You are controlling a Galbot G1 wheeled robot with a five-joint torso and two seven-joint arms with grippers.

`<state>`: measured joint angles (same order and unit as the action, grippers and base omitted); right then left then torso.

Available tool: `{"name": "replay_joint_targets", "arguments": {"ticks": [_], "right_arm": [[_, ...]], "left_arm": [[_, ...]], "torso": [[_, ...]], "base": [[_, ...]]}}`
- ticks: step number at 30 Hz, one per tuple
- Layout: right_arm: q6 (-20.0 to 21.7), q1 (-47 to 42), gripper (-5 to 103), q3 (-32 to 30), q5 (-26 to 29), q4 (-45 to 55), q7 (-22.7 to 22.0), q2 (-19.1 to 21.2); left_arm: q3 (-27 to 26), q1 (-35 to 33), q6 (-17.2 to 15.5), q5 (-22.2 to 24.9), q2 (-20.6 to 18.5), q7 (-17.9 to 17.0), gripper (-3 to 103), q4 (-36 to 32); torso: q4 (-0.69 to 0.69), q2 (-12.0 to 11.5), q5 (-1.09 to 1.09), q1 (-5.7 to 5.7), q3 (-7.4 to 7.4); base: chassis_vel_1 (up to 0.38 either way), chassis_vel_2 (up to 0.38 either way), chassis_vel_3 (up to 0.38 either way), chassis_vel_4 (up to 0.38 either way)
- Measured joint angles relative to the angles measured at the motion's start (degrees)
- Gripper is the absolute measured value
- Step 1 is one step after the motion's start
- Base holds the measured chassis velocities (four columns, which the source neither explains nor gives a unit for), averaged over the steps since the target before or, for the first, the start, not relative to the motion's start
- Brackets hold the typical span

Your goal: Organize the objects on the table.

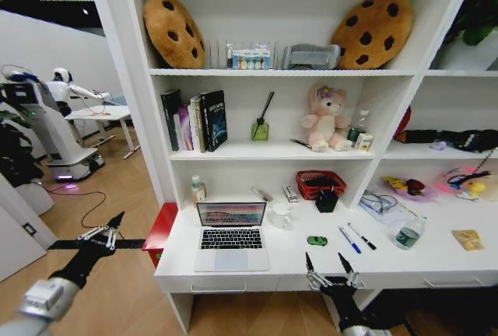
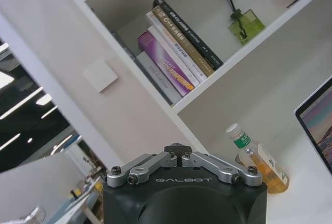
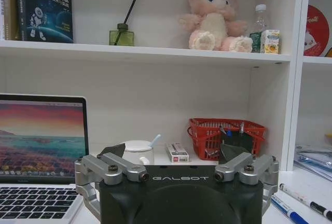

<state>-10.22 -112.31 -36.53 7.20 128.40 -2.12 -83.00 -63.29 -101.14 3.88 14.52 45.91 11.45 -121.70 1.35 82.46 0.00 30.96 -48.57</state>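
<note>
Both grippers hang clear of the long white desk top [image 1: 288, 262], neither touching anything. Right gripper [image 1: 332, 264] sits at the front edge, its fingers spread wide with nothing between them; left gripper [image 1: 107, 229] is off the desk's left end, out over the wooden floor, its fingers drawn together on nothing.

Judging by the scatter, tidying has hardly begun; every item seems to lie loose and ungrouped.

Largest is the slim silver laptop [image 1: 231, 235], open and upright-screened, beyond and to the left of the right gripper, between the two arms. A short clear bottle with a dark cap [image 1: 408, 232] stands upright well off to that gripper's right. Farther right again lies a small flat yellow packet [image 1: 468, 239], near the desk's right end. Two pens [image 1: 356, 238], one blue-capped and one black-capped, lie side by side at a slant just beyond the right gripper, slightly to its right. Smallest is the flat green oval item [image 1: 317, 240], lying straight ahead of the right gripper, closest of all to it.

A red mesh basket [image 1: 320, 183] and white mug [image 1: 280, 215] stand farther back against the shelving.
</note>
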Motion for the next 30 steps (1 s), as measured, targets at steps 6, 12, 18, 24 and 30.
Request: {"name": "replay_joint_targets", "arguments": {"ticks": [6, 12, 18, 24, 30], "right_arm": [[-0.14, -0.42, 100, 0.13, -0.43, -0.94, -0.37, -0.32], [-0.79, -0.07, 100, 0.08, -0.59, -2.06, -0.32, -0.76], [-0.85, 0.17, 100, 0.05, -0.58, -2.43, -0.32, -0.76], [-0.88, 0.96, 100, 0.30, -0.62, -3.09, -0.31, -1.20], [-1.92, 0.24, 100, -1.08, -0.47, -3.25, -0.73, -1.67]], "left_arm": [[8.49, 11.27, 5.81, 2.35, -16.11, 8.93, 0, 13.18], [17.76, 18.32, 6.74, 4.03, -25.07, 15.12, 0, 21.40], [21.21, 21.03, 6.36, 4.27, -25.49, 15.30, 0, 21.65], [43.96, 43.27, 4.01, 3.41, -22.76, 15.48, 0, 24.51], [61.72, 63.32, 3.43, 4.49, -16.89, 14.29, 0, 28.92]], "torso": [[-0.01, -0.01, -0.03, 0.01, -0.01], [-0.05, -0.01, 0.00, 0.00, 0.00], [-0.04, 0.00, 0.02, 0.00, 0.00], [0.01, -0.01, -0.01, -0.01, 0.00], [-0.02, -0.01, 0.01, -0.01, 0.00]], "base": [[0.000, 0.000, 0.000, 0.000], [0.000, 0.000, 0.000, 0.000], [0.000, 0.000, 0.000, 0.000], [0.000, 0.000, 0.000, 0.000], [0.000, 0.000, 0.000, 0.000]]}}
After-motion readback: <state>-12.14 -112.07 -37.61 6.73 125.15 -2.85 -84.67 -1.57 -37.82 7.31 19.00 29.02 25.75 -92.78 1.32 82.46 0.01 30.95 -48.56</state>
